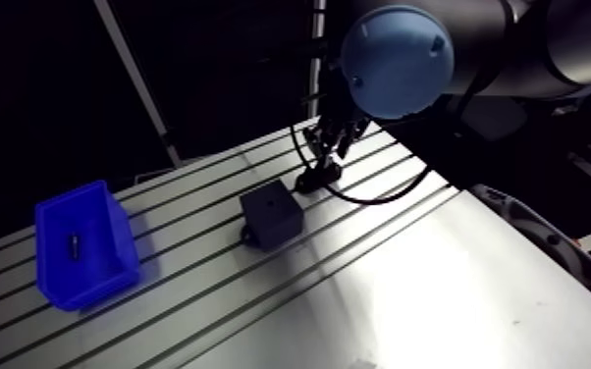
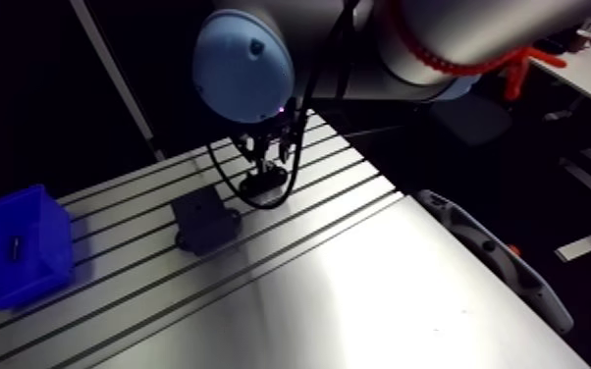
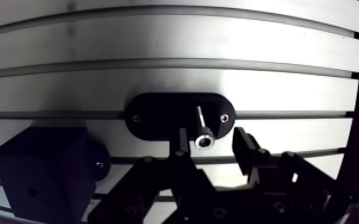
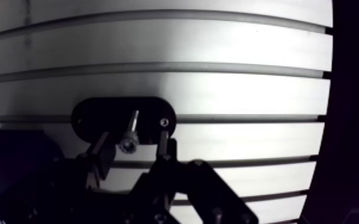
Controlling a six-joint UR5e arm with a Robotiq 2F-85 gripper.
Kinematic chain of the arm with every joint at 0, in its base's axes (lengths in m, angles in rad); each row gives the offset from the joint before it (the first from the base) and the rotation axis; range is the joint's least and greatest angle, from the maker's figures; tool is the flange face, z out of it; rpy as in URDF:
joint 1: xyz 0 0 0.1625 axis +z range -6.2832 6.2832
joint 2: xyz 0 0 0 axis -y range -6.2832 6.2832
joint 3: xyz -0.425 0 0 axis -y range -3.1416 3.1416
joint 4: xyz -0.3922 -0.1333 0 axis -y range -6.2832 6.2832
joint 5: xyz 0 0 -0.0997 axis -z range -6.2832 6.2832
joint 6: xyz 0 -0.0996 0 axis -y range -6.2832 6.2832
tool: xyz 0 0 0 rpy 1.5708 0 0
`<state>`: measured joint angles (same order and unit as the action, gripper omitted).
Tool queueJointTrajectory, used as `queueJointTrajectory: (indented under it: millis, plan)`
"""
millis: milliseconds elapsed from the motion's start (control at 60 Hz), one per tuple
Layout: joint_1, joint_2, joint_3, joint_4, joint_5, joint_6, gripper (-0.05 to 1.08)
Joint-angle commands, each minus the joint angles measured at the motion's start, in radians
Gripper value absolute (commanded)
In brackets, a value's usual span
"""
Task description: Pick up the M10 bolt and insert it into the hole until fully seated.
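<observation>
My gripper (image 3: 210, 137) is spread, one finger on each side of the bolt (image 3: 203, 128), which stands in the black oval holder (image 3: 155, 113). Neither finger seems to touch it. I judge this the pickup: next I pinch squarely and lift straight, then head for the block (image 3: 39, 170).

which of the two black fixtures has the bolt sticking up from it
The flat black oval plate under the gripper; a silver bolt stands on it. The black cube block beside it carries none.

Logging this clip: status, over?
Gripper open, straddling bolt. Bolt stands in black holder, ungripped. Block beside holder; nothing in the way.
</observation>
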<state>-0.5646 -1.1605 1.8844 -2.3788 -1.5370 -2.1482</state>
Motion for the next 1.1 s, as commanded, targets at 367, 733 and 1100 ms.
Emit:
queueJointTrajectory:
  millis: [367,733,1100]
  plan:
    - [0.005,-0.003,0.002,0.0,0.001,0.003,0.53]
    - [0.006,-0.003,0.001,0.002,0.002,0.003,0.57]
    - [0.006,-0.003,0.002,0.002,0.001,0.006,0.63]
